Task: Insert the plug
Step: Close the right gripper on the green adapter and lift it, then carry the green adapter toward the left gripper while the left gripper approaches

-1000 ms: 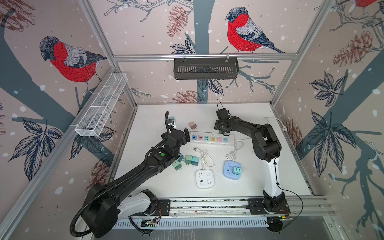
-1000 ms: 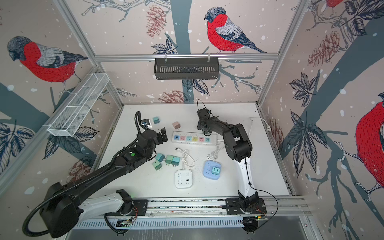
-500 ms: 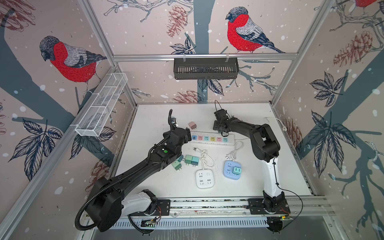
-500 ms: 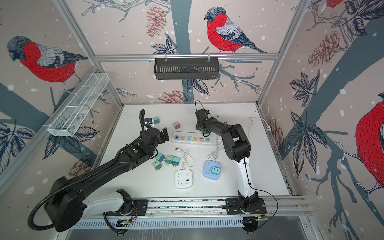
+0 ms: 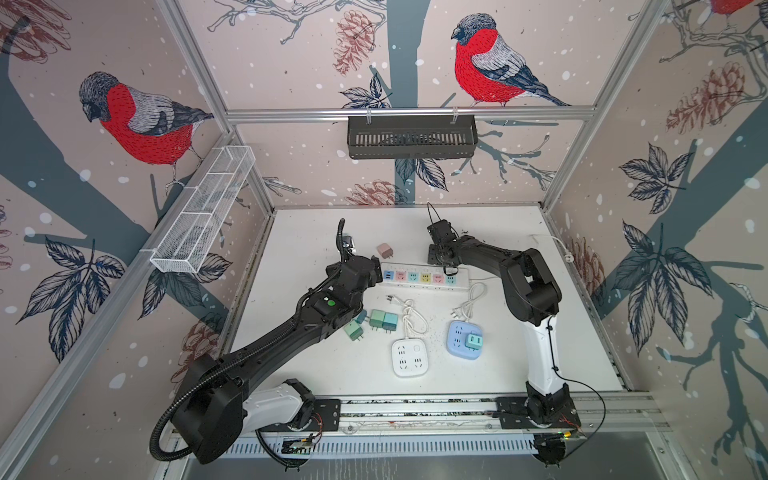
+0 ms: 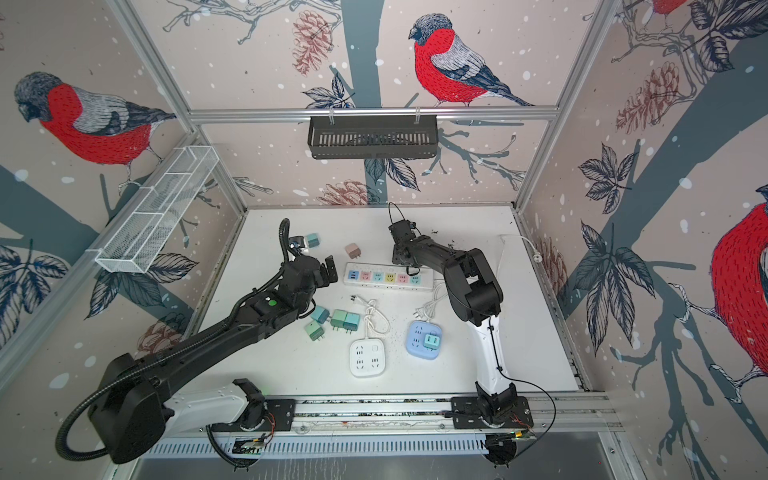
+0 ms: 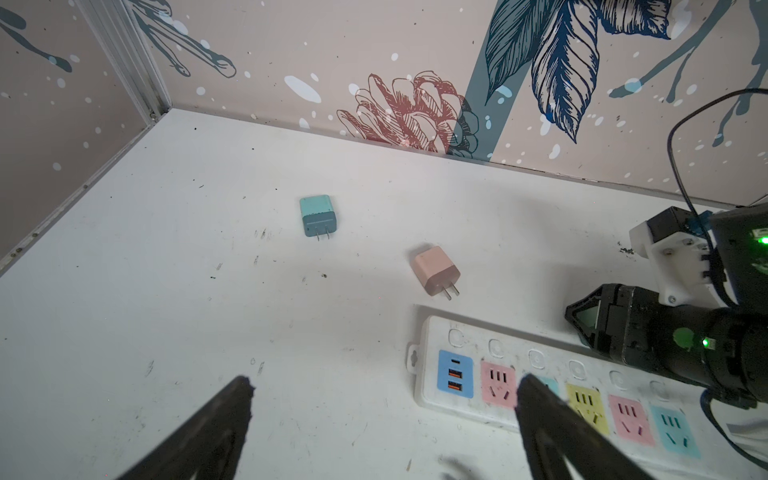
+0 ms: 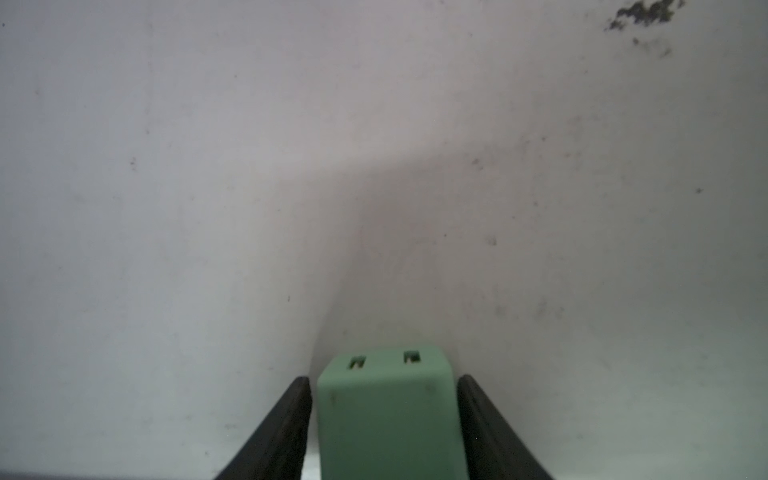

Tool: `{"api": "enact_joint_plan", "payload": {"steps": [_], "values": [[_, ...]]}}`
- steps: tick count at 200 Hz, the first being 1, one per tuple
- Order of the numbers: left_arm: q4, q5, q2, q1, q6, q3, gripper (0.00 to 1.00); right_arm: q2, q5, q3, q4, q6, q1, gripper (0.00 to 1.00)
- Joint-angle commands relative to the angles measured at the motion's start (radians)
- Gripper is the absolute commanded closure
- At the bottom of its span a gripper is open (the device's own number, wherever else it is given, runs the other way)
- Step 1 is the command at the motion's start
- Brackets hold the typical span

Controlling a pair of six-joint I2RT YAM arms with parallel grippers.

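Observation:
A green plug (image 8: 386, 415) sits between the fingers of my right gripper (image 8: 384, 378), which is shut on its two sides with its slotted end facing up. In both top views this gripper (image 5: 439, 255) (image 6: 401, 255) points down just behind the right part of the white power strip (image 5: 424, 277) (image 6: 388, 277). From the left wrist view the strip (image 7: 496, 382) shows coloured sockets. My left gripper (image 7: 386, 384) hangs open and empty over the strip's left end (image 5: 376, 268). A pink plug (image 7: 434, 270) and a teal plug (image 7: 318, 214) lie loose on the table behind it.
Several green and teal plugs (image 5: 374, 322) lie under my left forearm. A white socket block (image 5: 409, 357) and a blue one (image 5: 465, 343) holding a teal plug sit near the front, with white cables (image 5: 409, 316). A black basket (image 5: 411, 137) hangs on the rear wall.
The right gripper's jaws have narrowed onto the green plug and its wrist shifted slightly left. The left gripper moved a little towards the strip's left end, still open.

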Motion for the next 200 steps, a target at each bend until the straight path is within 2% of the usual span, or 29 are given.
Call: {"api": "enact_joint_plan", "payload": {"steps": [1, 44, 87, 118, 136, 152, 168, 186, 200], "values": [[0.03, -0.009, -0.003, 0.001, 0.009, -0.003, 0.02, 0.03, -0.038, -0.006, -0.079, 0.009, -0.007, 0.47], [0.043, 0.013, -0.006, 0.002, 0.019, -0.006, 0.02, 0.003, -0.058, -0.04, -0.057, 0.006, -0.002, 0.64], [0.065, 0.021, -0.048, 0.0, 0.037, -0.026, 0.02, -0.069, -0.068, -0.043, -0.058, 0.007, -0.001, 0.66], [0.109, -0.022, -0.086, 0.001, 0.05, -0.07, 0.02, -0.174, -0.076, -0.006, -0.051, -0.004, 0.001, 0.67], [0.1, -0.039, -0.104, 0.0, 0.047, -0.072, 0.02, -0.272, -0.093, -0.051, 0.047, -0.03, 0.007, 0.68], [0.038, -0.066, -0.128, 0.001, 0.015, -0.052, 0.02, -0.363, -0.114, -0.136, 0.18, -0.07, 0.007, 0.72], [0.045, -0.017, -0.186, -0.002, 0.035, -0.076, 0.02, -0.45, -0.109, -0.237, 0.313, -0.113, 0.007, 0.75], [0.158, 0.063, -0.28, -0.001, 0.079, -0.17, 0.02, -0.553, -0.104, -0.388, 0.466, -0.178, 0.007, 0.8], [0.263, 0.166, -0.351, 0.0, 0.15, -0.242, 0.02, -0.648, -0.108, -0.54, 0.596, -0.226, 0.009, 0.81]]}}
